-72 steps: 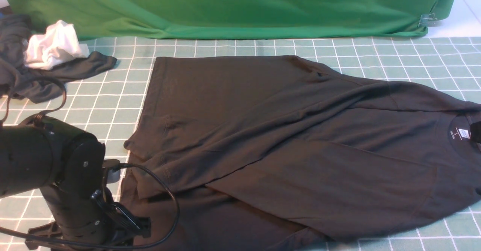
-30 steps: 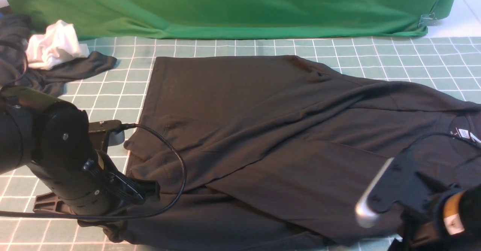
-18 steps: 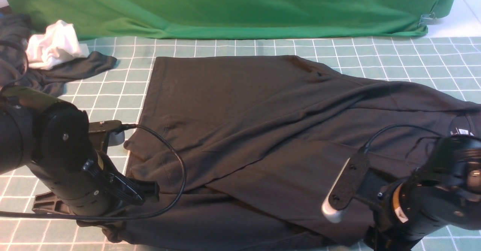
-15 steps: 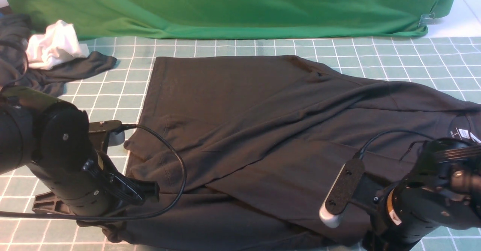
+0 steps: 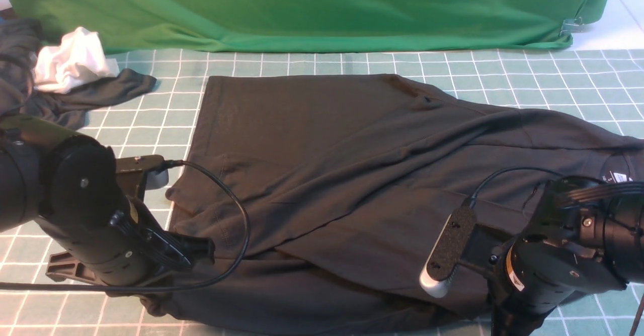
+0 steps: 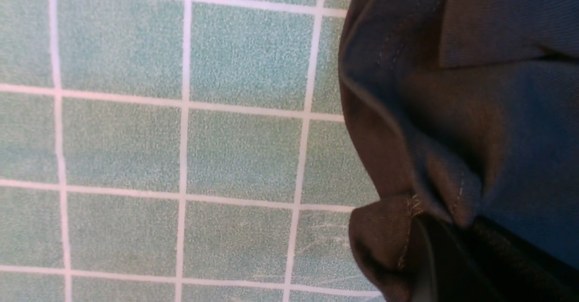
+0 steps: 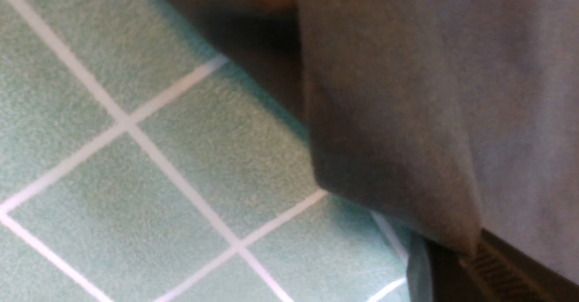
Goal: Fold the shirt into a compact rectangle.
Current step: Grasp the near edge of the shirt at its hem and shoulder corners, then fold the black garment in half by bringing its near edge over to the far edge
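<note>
The gridded green worktop (image 5: 151,135) carries the black shirt (image 5: 352,175) spread almost full width. The shirt's long axis runs across the robot's front from left to right, with the straight hem toward the left and the collar, marked by its white neck label (image 5: 620,177), toward the far right. Diagonal layers of the shirt's own fabric lie over its body, so it is not yet a clean rectangle. Both arms sit at the near long edge, one at each end of that axis, and nearly all of the garment lies forward of them, toward the green backdrop cloth (image 5: 302,9). The left tool (image 6: 452,266) is at the near hem corner and is closed on the shirt; its wrist view shows stitched hem fabric bunched and pinched at the dark finger. The right tool (image 7: 475,270) is at the near edge on the collar side and is also closed. A flap of the shirt's edge meets its finger there, and it looks to be gripped rather than merely draped. With both ends of one long edge held, the coming move likely carries that edge away from the robot over the body, and it will only fold straight if the two arms travel in parallel. The dark grey garment (image 5: 50,104) and white cloth (image 5: 70,64) lie piled together at the far left.
</note>
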